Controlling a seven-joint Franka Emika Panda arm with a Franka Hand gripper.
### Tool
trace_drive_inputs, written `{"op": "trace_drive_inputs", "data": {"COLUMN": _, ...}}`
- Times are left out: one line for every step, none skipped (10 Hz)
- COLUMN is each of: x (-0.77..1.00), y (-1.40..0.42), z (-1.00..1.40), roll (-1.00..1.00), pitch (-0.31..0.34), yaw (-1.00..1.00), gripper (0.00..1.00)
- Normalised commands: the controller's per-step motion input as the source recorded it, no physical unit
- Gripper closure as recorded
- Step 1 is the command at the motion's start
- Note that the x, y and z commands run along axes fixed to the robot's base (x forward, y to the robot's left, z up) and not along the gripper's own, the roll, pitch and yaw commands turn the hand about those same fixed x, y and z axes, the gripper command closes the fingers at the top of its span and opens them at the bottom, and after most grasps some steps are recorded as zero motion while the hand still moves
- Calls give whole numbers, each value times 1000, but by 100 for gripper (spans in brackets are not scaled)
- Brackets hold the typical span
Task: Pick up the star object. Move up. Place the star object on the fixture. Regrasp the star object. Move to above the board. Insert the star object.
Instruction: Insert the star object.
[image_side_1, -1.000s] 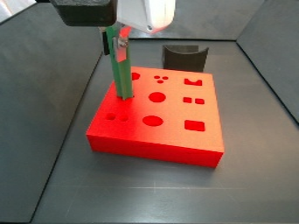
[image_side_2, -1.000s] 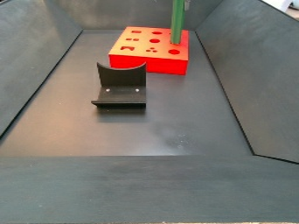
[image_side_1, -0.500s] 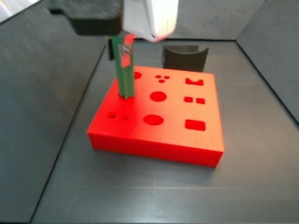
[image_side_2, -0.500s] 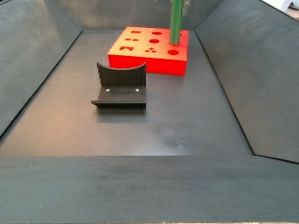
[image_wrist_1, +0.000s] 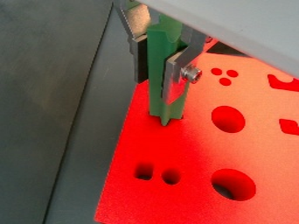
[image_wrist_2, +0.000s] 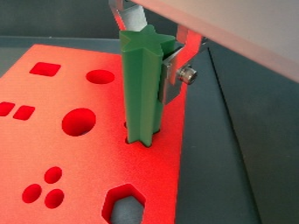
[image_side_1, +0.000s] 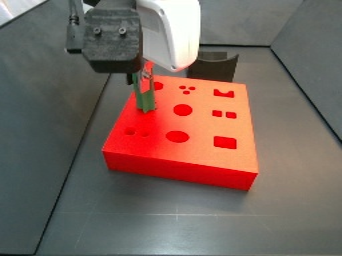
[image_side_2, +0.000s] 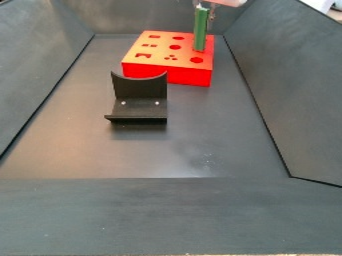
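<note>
My gripper (image_wrist_2: 162, 66) over board (image_side_1: 201, 150) near its edge, jaws clamped on upright star object (image_wrist_2: 142, 87), tip in hole. Fixture (image_side_2: 138, 97) apart on dark floor.

Around me lies a flat, dark grey matte floor (image_side_2: 174, 150); sloping dark grey walls (image_side_2: 40, 90) rise left, right and far, softly lit.

star object (image_wrist_2: 142, 87): lower end hid inside board (image_wrist_2: 70, 157) hole | gripper (image_wrist_1: 163, 54): far finger blocked (by peg) | fixture (image_side_1: 214, 62): partly hidden behind arm
</note>
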Motion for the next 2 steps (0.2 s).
{"op": "trace_drive_inputs", "data": {"x": 120, "y": 3, "z": -180, "roll": 26, "pitch": 10, "yaw": 0, "gripper": 100}}
{"op": "trace_drive_inputs", "data": {"x": 0, "y": 0, "z": 0, "roll": 0, "pitch": 0, "yaw": 0, "gripper": 100}}
